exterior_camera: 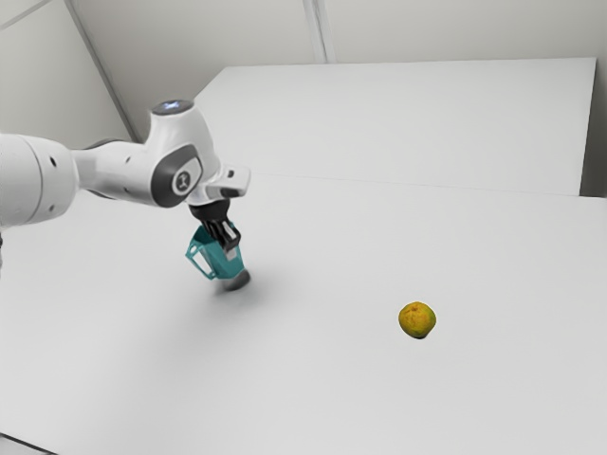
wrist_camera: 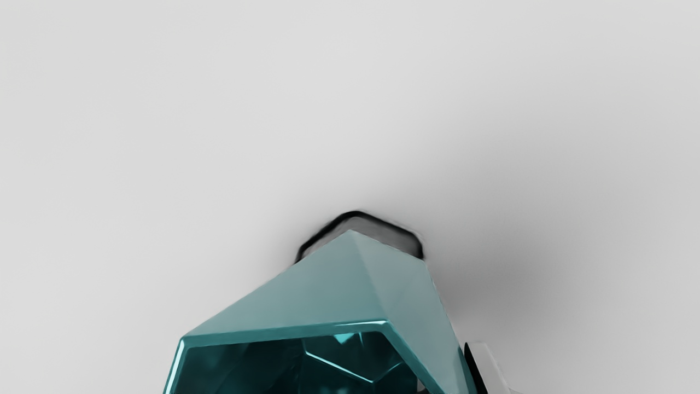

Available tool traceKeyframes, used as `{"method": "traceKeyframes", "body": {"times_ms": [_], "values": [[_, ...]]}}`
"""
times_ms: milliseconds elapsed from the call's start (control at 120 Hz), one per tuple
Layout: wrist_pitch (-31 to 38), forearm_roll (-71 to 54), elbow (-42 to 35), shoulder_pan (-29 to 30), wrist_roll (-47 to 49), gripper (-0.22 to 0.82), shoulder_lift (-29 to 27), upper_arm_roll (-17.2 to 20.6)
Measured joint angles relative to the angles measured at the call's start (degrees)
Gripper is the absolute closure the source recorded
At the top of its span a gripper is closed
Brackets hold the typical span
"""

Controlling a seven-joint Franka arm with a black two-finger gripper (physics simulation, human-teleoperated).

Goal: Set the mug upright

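**Mug point(exterior_camera: 224, 268), teal, pinched**

Gripper point(exterior_camera: 227, 244): one, black, closed on the mug's wall. Mug: tilted, mouth upward, handle toward the exterior view's left, base by a dark shadow on the table point(exterior_camera: 313, 379). Fruit point(exterior_camera: 417, 319): one, well apart.

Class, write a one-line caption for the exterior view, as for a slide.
A robot's gripper holds a teal mug aslant; an orange-yellow fruit rests apart on the white table.

1 orange-yellow fruit point(exterior_camera: 417, 319), greenish in patches, on white table point(exterior_camera: 332, 398), exterior view's right; pale wall point(exterior_camera: 455, 28) behind.
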State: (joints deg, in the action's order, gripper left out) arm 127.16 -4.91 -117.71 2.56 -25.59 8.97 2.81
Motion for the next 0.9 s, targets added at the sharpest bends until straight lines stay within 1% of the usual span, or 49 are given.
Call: {"method": "traceKeyframes", "body": {"times_ms": [425,583,658,767,900], "values": [[1.6,-2.8,-0.1,-0.4,2.9,0.77,2.9,0.0],[1.6,-2.9,-0.2,-0.6,3.2,0.43,2.9,0.0],[1.6,-3.3,-0.2,-0.7,3.3,0.3,2.6,0.0],[1.6,-3.8,0.0,-0.8,3.4,0.18,1.7,0.0],[1.5,-3.7,0.2,-0.9,3.5,0.1,0.4,-0.1]]}}
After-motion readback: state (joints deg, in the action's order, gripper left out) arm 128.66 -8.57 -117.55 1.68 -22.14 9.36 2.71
